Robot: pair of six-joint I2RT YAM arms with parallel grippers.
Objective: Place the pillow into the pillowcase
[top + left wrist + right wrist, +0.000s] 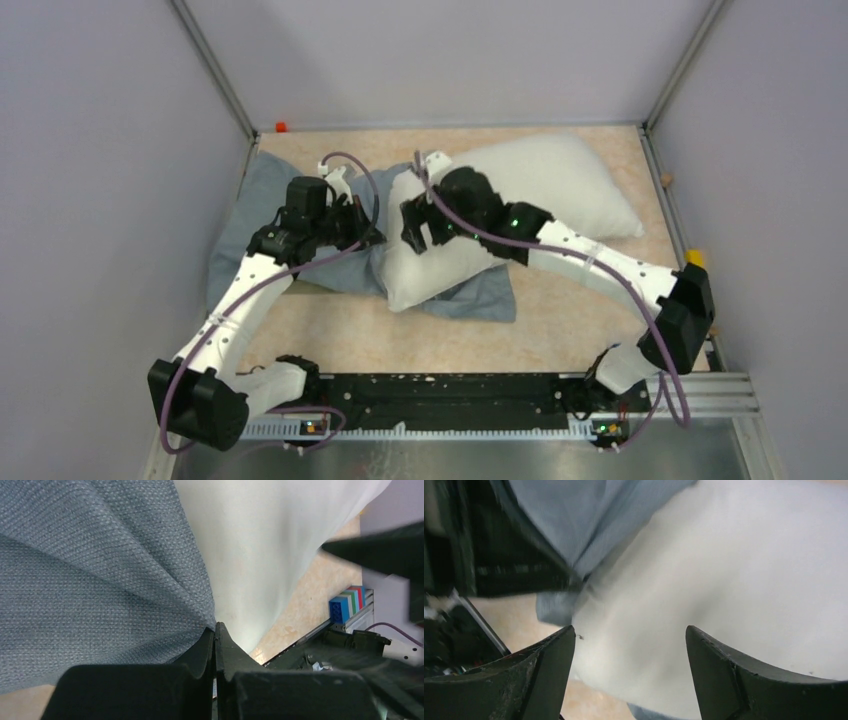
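Observation:
The white pillow (545, 185) lies across the middle and back right of the table, its near-left end resting on the grey-blue pillowcase (250, 205). The pillowcase spreads to the left, and part of it shows under the pillow's front corner. My left gripper (372, 236) is shut on the pillowcase's edge right beside the pillow. In the left wrist view the gripper (215, 629) pinches the cloth (100, 570) next to the pillow (260, 540). My right gripper (413, 236) is open and empty just above the pillow's left end. In the right wrist view the gripper (630, 635) hovers over the pillow (734, 565), with the pillowcase (574, 510) behind it.
Grey walls and metal frame posts close in the table at the back and both sides. A small orange piece (281, 127) sits at the back left corner and a yellow one (694, 258) at the right edge. A coloured block stack (347, 602) stands by the near rail (450, 398).

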